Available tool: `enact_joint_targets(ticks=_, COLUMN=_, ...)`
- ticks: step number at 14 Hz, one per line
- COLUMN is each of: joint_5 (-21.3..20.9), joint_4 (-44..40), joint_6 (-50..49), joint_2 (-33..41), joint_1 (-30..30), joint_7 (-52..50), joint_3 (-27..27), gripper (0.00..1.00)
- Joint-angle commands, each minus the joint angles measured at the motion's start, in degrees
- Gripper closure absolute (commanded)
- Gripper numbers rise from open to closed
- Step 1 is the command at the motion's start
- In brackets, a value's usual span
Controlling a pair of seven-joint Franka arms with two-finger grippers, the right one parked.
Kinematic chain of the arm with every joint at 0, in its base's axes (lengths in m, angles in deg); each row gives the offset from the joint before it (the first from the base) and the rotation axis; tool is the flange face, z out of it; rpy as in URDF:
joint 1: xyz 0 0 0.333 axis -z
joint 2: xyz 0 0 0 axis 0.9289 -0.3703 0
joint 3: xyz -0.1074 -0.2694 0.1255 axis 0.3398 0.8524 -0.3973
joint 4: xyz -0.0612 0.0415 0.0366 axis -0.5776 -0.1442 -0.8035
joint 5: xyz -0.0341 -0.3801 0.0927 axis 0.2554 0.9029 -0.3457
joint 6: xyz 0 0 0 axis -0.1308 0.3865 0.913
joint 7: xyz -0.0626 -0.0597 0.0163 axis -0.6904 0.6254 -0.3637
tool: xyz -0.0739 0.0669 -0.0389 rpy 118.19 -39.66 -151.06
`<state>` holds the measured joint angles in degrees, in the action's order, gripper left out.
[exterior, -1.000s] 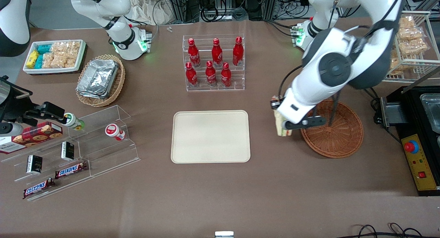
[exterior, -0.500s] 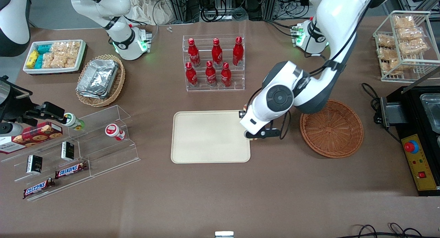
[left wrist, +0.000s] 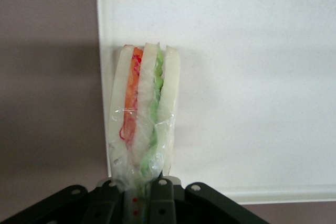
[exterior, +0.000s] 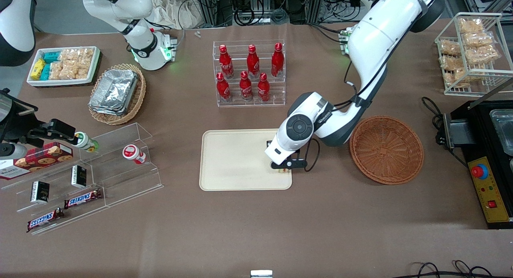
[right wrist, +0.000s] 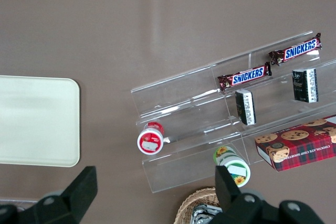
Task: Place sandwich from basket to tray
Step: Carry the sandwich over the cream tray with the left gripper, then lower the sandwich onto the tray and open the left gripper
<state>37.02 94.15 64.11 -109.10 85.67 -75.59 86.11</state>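
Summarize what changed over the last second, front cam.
The gripper, shut on the sandwich, carried it from beside the basket toward the parked arm's end, and now holds it over the tray near its basket-side edge. Grip unchanged; basket, tray and bottle rack stayed put.

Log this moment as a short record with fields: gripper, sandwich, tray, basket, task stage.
gripper: the left gripper is over the tray's end nearest the basket, shut on the sandwich
sandwich: the sandwich is held by its wrapped end, layers on edge, over the tray near its rim; contact with the tray cannot be told
tray: the tray carries nothing else
basket: the basket is empty, beside the tray toward the working arm's end
task stage: carried over, not yet released
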Motion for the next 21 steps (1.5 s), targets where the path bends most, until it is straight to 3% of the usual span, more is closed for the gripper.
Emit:
enact_joint_targets(ticks=1, joint_5=-1.2, joint_4=-1.8, joint_6=0.8, joint_2=-1.7, joint_1=1.1, joint_7=-1.4, joint_3=-0.5, gripper=1.00)
enact_joint_targets(ticks=2, joint_5=-1.3, joint_4=-1.8, joint_6=0.8, joint_2=-1.9, joint_1=1.2, joint_7=-1.3, joint_3=-0.5, gripper=1.00)
enact_joint_targets(ticks=3, joint_5=-1.2, joint_4=-1.9, joint_6=0.8, joint_2=-1.9, joint_1=1.1, joint_7=-1.3, joint_3=-0.5, gripper=0.78)
enact_joint_targets(ticks=4, joint_5=-1.2, joint_4=-2.0, joint_6=0.8, joint_2=-1.9, joint_1=1.1, joint_7=-1.3, joint_3=-0.6, gripper=0.21)
enact_joint_targets(ticks=5, joint_5=-1.2, joint_4=-2.3, joint_6=0.7, joint_2=-1.7, joint_1=1.1, joint_7=-1.0, joint_3=-0.7, gripper=0.00)
enact_joint_targets(ticks=9, joint_5=-1.2, joint_4=-3.3, joint_6=-0.6, joint_2=1.8, joint_1=0.5, joint_7=-1.3, joint_3=-1.2, gripper=0.00)
enact_joint_targets(ticks=13, joint_5=-0.9, joint_4=-6.0, joint_6=-13.1, joint_2=10.2, joint_1=0.3, joint_7=-0.2, joint_3=-4.4, gripper=0.00)
enact_joint_targets(ticks=17, joint_5=3.6, joint_4=-6.0, joint_6=-22.3, joint_2=18.6, joint_1=-6.3, joint_7=9.1, joint_3=-4.7, gripper=0.00)
enact_joint_targets(ticks=21, joint_5=4.4, joint_4=-5.6, joint_6=-26.4, joint_2=23.5, joint_1=-12.0, joint_7=13.6, joint_3=-4.7, gripper=0.00)
